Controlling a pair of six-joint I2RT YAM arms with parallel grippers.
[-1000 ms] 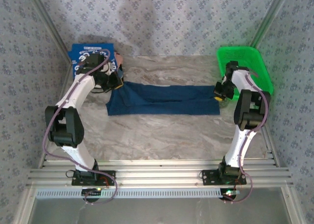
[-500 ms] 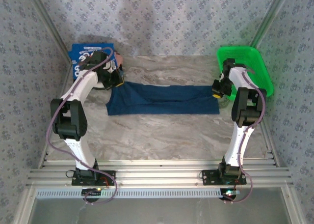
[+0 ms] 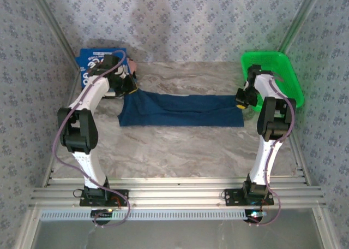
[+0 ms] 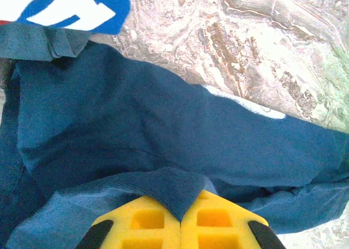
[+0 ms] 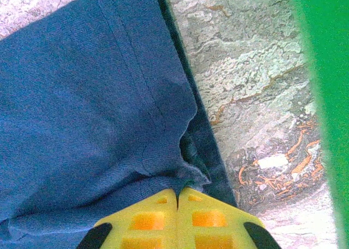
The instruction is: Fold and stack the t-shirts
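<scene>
The left gripper (image 4: 181, 216) and right gripper (image 5: 177, 197) pinch the ends of a navy shirt (image 3: 182, 111) on the table (image 3: 180, 150).
Both sets of jaws are closed on cloth, the navy shirt stretched flat between them; a blue shirt (image 3: 92, 60) sits just beyond the left gripper. Soft, light and limp, the fabric likely sags where unsupported, so hems and corners look the surest holds.

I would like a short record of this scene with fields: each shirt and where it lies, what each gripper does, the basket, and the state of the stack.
navy t-shirt: folded into a long strip, lying across the table
bright blue t-shirt: at the far left corner, white lettering up
left gripper: shut, pinching the strip's left end
right gripper: shut, pinching the strip's right end
green basket: far right corner
stack: already begun at the far left corner
</scene>
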